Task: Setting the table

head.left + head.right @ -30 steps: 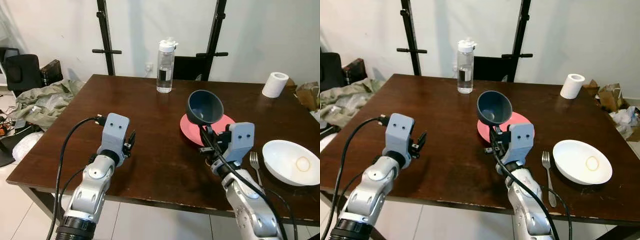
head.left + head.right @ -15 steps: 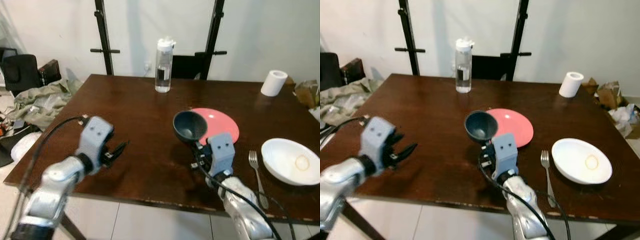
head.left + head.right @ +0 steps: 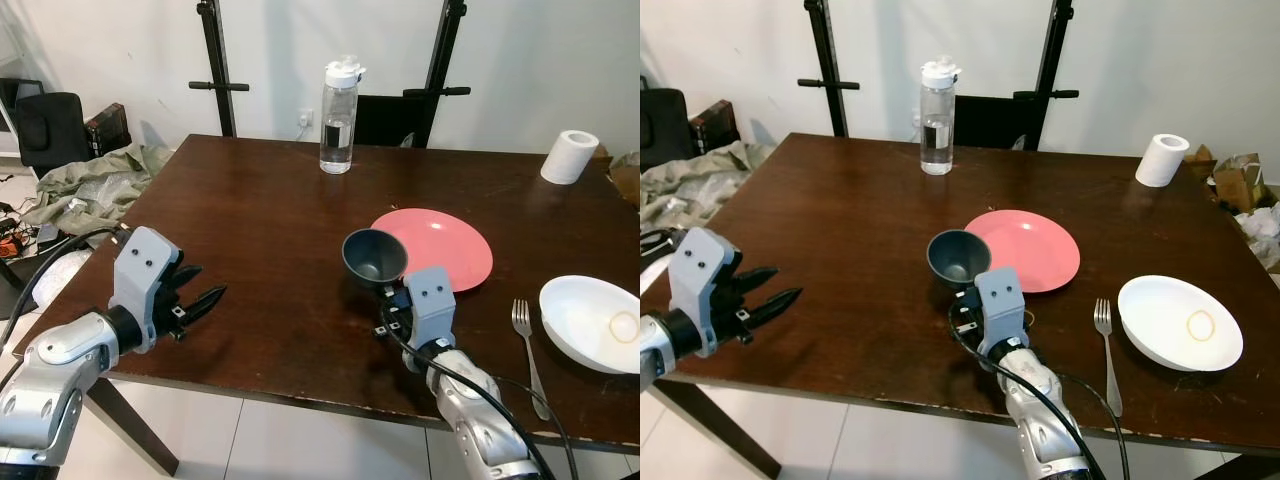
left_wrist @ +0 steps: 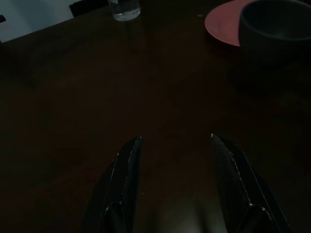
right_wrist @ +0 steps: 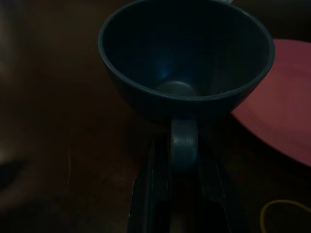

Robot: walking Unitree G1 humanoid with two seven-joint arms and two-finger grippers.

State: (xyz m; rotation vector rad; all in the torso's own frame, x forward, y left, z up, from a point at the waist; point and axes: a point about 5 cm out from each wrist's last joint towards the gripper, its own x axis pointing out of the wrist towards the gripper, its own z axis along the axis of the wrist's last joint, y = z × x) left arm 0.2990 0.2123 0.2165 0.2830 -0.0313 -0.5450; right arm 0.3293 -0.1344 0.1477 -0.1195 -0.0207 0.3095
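Note:
A dark blue cup (image 3: 374, 257) sits low over the brown table (image 3: 280, 220), just left of a pink plate (image 3: 440, 248); I cannot tell if it touches the wood. My right gripper (image 3: 390, 298) is shut on the cup's handle, which shows pinched between the two fingers in the right wrist view, cup (image 5: 184, 58), gripper (image 5: 183, 155). My left gripper (image 3: 200, 300) hovers open near the table's front left edge, with nothing between its fingers (image 4: 129, 160). The cup (image 4: 274, 24) and plate (image 4: 223, 19) lie well ahead of it.
A white bowl (image 3: 595, 322) stands at the front right with a fork (image 3: 528, 345) to its left. A water bottle (image 3: 338, 118) stands at the table's far edge, a paper roll (image 3: 568, 157) at the far right corner. Clutter covers the floor on the left.
My right gripper has carried the cup from above the pink plate down and to the left of it. My left gripper has swung left toward the table edge and spread its fingers. The camera shifted.

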